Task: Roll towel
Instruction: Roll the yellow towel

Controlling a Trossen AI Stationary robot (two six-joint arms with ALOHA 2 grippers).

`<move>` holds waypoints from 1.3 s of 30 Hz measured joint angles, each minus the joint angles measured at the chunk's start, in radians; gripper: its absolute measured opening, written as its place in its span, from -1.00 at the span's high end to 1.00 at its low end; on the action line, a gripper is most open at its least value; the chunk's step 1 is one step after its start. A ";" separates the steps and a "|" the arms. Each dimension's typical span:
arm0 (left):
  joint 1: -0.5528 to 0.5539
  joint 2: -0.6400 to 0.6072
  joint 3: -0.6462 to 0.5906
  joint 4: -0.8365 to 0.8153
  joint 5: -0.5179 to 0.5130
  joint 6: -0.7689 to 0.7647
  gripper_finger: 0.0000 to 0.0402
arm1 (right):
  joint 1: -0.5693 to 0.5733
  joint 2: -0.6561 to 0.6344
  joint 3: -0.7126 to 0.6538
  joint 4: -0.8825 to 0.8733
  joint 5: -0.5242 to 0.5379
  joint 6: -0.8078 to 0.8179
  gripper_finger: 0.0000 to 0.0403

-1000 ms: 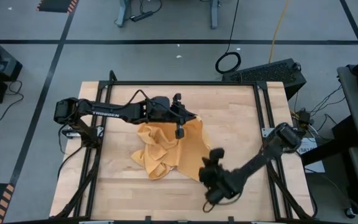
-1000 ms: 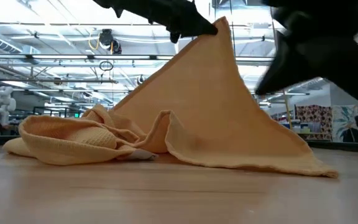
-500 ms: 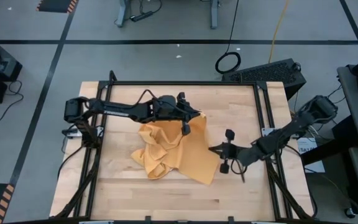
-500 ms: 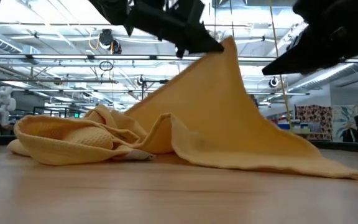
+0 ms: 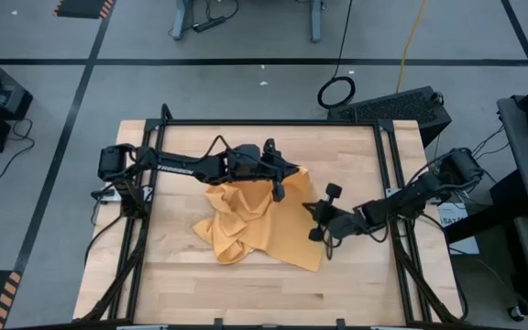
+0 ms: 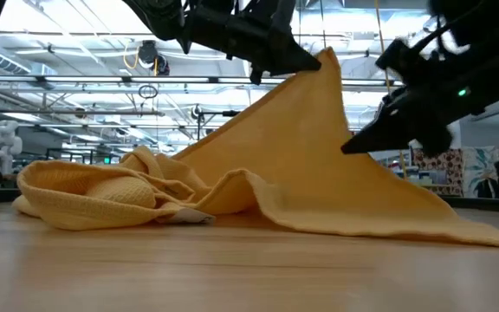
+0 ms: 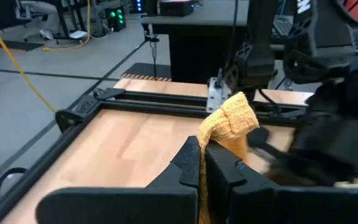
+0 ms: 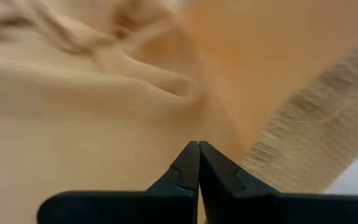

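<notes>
High view: wooden table (image 5: 346, 156), grey floor (image 5: 246, 87)

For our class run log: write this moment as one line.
towel: crumpled, corner lifted | left gripper: shut on towel corner | right gripper: shut, empty, beside raised towel

A mustard-yellow towel (image 5: 259, 225) lies crumpled near the middle of the wooden worktop (image 5: 346, 284). One corner is lifted into a tent-like peak, from which the cloth slopes down to a rumpled heap and a flat trailing edge.
</notes>
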State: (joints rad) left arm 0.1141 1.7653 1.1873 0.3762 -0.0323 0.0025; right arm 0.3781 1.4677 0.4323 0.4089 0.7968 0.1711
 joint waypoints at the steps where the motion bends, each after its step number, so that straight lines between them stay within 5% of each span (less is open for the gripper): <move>1: -0.002 0.000 0.000 -0.001 0.003 -0.016 0.97 | -0.007 0.001 0.008 -0.042 0.031 0.014 1.00; 16: -0.103 0.018 0.001 -0.136 0.003 -0.155 0.97 | -0.045 -0.096 0.034 -0.479 0.118 0.218 1.00; 31: -0.180 0.196 0.001 0.036 -0.006 -0.156 0.97 | -0.037 -0.204 0.034 -0.847 0.117 0.475 1.00; 39: -0.216 0.203 0.001 0.138 -0.006 -0.155 0.97 | -0.035 -0.217 0.034 -0.881 0.056 0.528 1.00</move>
State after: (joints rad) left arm -0.1020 1.9686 1.1884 0.5145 -0.0387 -0.1524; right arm 0.3433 1.2510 0.4667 -0.4721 0.8532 0.6986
